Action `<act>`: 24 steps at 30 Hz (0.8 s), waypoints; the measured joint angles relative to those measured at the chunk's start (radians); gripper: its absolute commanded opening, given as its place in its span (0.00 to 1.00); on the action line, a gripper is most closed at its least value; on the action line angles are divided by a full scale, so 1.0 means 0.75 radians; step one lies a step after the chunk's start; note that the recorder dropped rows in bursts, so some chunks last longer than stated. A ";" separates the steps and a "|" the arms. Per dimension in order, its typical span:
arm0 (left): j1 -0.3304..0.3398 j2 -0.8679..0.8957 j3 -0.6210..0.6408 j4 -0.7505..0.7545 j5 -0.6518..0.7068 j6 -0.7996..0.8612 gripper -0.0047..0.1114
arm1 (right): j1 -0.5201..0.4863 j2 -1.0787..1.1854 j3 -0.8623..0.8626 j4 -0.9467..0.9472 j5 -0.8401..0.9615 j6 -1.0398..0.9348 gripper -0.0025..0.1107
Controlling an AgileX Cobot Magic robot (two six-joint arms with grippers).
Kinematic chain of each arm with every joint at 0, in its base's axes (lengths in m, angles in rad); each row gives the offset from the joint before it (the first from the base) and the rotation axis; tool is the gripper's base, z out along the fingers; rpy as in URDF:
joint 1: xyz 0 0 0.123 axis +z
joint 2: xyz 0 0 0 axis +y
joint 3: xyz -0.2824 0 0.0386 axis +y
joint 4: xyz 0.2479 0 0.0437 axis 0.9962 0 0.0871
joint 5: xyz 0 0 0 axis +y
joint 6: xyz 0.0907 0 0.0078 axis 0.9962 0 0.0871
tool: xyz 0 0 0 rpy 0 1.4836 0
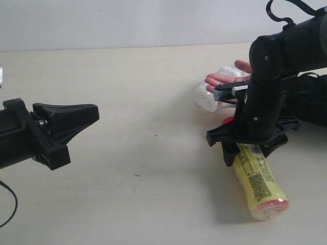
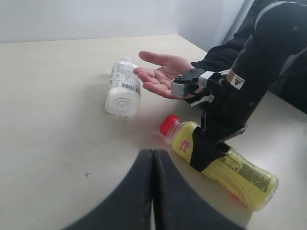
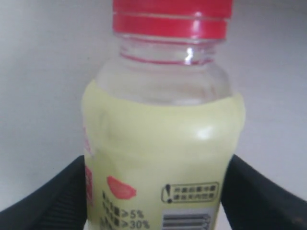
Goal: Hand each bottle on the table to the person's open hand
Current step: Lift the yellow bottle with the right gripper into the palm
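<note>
Black jaws of our right gripper (image 2: pixel 205 152) are closing around the yellow bottle (image 2: pixel 242 173) below its neck, lying on the table (image 2: pixel 57 134) near the open hand (image 2: pixel 160 76), likely to lift it across. Our left gripper (image 2: pixel 153 191), pressed together, sits well apart from that hand.

Left tool (image 2: pixel 153 160) closed; right tool (image 3: pixel 157 167) closing.

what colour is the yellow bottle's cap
Red; cap of the yellow bottle shows best in the right wrist view.
</note>
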 measured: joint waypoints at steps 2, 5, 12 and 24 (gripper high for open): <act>0.000 0.000 0.000 0.000 0.000 0.000 0.04 | 0.000 -0.031 0.000 0.012 0.058 -0.014 0.02; 0.000 0.000 0.000 0.000 0.000 0.000 0.04 | 0.000 -0.114 0.000 0.022 0.121 -0.027 0.02; 0.000 0.000 0.000 0.000 0.000 0.000 0.04 | 0.000 -0.453 -0.015 0.130 0.250 -0.145 0.02; 0.000 0.000 0.000 0.000 0.000 0.000 0.04 | -0.030 -0.169 -0.770 -0.080 0.312 0.030 0.02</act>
